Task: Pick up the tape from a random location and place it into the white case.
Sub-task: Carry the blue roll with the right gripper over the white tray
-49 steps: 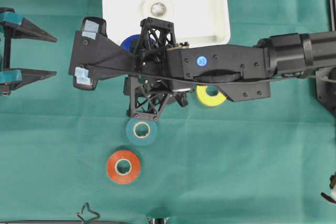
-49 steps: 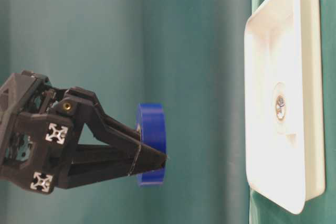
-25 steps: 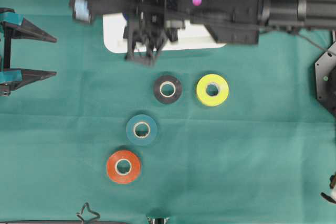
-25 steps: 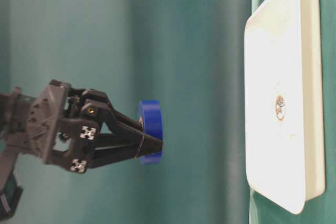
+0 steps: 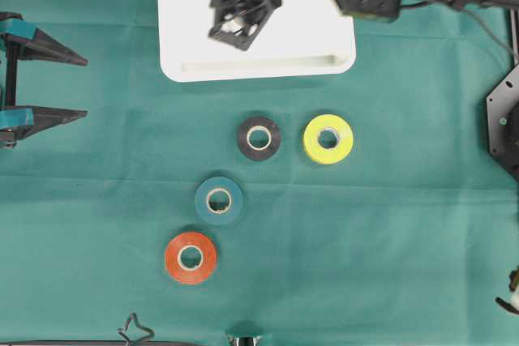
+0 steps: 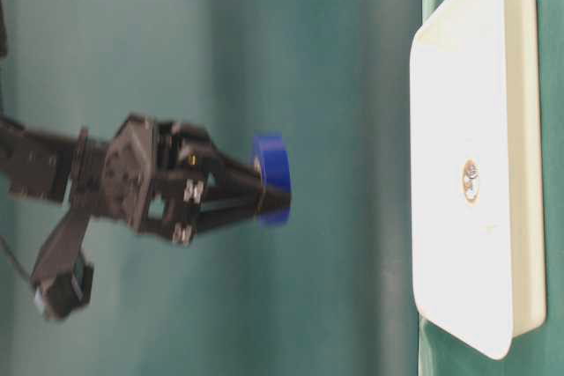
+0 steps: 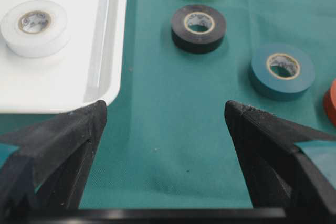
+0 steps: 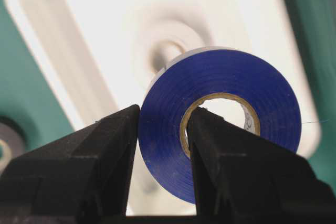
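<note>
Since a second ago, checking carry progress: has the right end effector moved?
Yes. The right end effector, gripping the blue tape, moved up the overhead view over the white case.

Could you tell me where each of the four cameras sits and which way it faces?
Overhead: looks straight down on the green table; left tool at left, right arm along the top.
Table-level: low, rotated sideways; right tool carrying the blue tape.
Left wrist: looks forward between open fingers.
Right wrist: looks down past the gripped blue tape.
All four show the white case.
</note>
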`<act>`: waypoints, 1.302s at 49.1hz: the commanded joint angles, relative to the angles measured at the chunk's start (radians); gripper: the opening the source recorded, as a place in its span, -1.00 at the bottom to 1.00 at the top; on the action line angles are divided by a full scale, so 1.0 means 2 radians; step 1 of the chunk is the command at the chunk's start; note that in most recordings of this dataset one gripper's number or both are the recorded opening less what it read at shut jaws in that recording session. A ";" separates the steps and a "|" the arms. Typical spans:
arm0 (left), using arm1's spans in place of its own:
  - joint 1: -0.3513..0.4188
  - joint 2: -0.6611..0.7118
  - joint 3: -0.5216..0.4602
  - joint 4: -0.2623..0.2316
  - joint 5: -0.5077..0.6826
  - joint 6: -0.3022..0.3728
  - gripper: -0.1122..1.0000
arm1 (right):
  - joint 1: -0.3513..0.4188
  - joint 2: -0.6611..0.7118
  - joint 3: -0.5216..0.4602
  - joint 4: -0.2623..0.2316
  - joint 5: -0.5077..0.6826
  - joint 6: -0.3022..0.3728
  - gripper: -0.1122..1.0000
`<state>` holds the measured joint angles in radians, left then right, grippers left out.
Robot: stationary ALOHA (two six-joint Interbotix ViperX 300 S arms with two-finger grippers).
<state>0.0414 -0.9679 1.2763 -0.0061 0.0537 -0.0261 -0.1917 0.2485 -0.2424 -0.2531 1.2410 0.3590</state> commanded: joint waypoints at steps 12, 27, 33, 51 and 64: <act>0.002 0.004 -0.005 -0.002 0.000 -0.001 0.93 | -0.028 -0.102 0.110 -0.004 -0.050 0.008 -0.24; 0.002 0.004 -0.005 -0.002 0.000 -0.001 0.93 | -0.041 -0.155 0.186 -0.004 -0.090 0.019 -0.24; 0.002 0.004 -0.005 -0.002 -0.002 -0.001 0.93 | -0.041 -0.155 0.188 -0.004 -0.093 0.018 -0.24; 0.002 0.004 -0.005 -0.002 -0.002 -0.001 0.93 | -0.040 -0.156 0.189 -0.004 -0.097 0.018 -0.24; 0.002 0.004 -0.005 -0.002 -0.001 0.000 0.93 | -0.041 -0.156 0.189 -0.004 -0.097 0.019 -0.24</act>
<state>0.0414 -0.9679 1.2763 -0.0077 0.0568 -0.0261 -0.2746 -0.0307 0.1457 -0.2577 1.0523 0.3958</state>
